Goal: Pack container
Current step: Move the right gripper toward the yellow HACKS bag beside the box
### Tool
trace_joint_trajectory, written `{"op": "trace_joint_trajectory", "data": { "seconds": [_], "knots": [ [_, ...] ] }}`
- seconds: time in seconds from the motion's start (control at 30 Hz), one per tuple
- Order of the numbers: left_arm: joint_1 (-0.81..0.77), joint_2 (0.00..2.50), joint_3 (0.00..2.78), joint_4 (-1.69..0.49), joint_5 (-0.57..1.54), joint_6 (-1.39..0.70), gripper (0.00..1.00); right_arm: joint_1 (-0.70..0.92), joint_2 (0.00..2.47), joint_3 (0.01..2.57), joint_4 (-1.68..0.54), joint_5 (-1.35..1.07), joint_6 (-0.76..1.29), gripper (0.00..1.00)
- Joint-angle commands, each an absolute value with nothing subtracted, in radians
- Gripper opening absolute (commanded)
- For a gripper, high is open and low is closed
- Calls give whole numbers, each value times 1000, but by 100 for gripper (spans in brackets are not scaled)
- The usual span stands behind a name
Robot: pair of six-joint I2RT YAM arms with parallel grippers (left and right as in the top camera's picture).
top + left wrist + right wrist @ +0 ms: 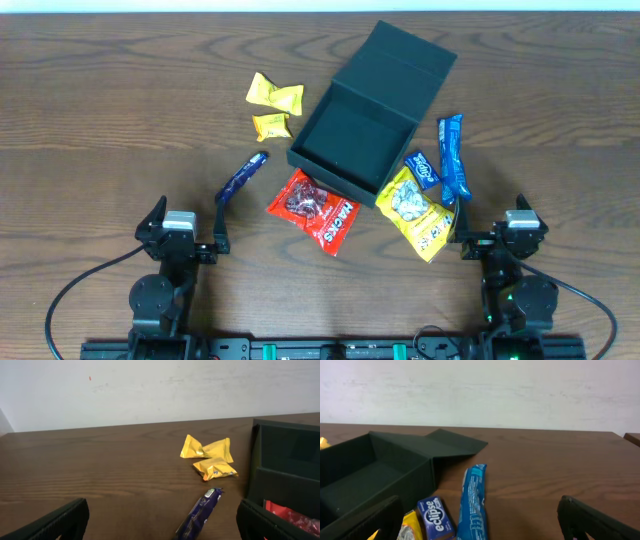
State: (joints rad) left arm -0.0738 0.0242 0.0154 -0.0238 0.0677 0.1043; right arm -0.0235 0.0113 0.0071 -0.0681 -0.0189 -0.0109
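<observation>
1. Near the middle of the wooden surface (120, 120), a little toward its far edge, sits the container (352, 140), a dark, shallow square box turned at an angle. It is open, with nothing inside, and its flap lid lies flat behind it, toward the far right corner.
2. Left of the container lie two small yellow packets (275, 96), close together and slightly apart from the box.
3. Closer to the near edge, a slim dark blue bar (242, 177) lies at a slant, apart from the container.
4. A red snack packet (315, 210) lies against the container's near corner.
5. To its right, a large yellow packet (417, 213) also rests against the container's near side.
6. A small blue gum pack (422, 169) sits just beside the container's right wall, and a long blue packet (453, 158) lies just right of that.
7. By the near edge, toward the left corner, the left fingers (55, 522) are spread wide and hold nothing.
8. By the near edge, toward the right corner, the right fingers (592, 520) are likewise spread wide and hold nothing.
</observation>
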Motion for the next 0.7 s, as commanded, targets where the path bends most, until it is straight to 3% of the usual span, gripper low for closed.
{"op": "trace_joint_trajectory", "data": {
  "seconds": [0.0, 0.23, 0.67],
  "knots": [
    [-75, 24, 4, -71, 68, 101, 95, -14, 7, 192, -149, -145, 199, 99],
    [-75, 24, 4, -71, 68, 101, 95, -14, 98, 694, -645, -78, 139, 99],
    [-75, 24, 4, -71, 68, 101, 95, -14, 696, 1362, -1109, -200, 73, 99]
  ]
}}
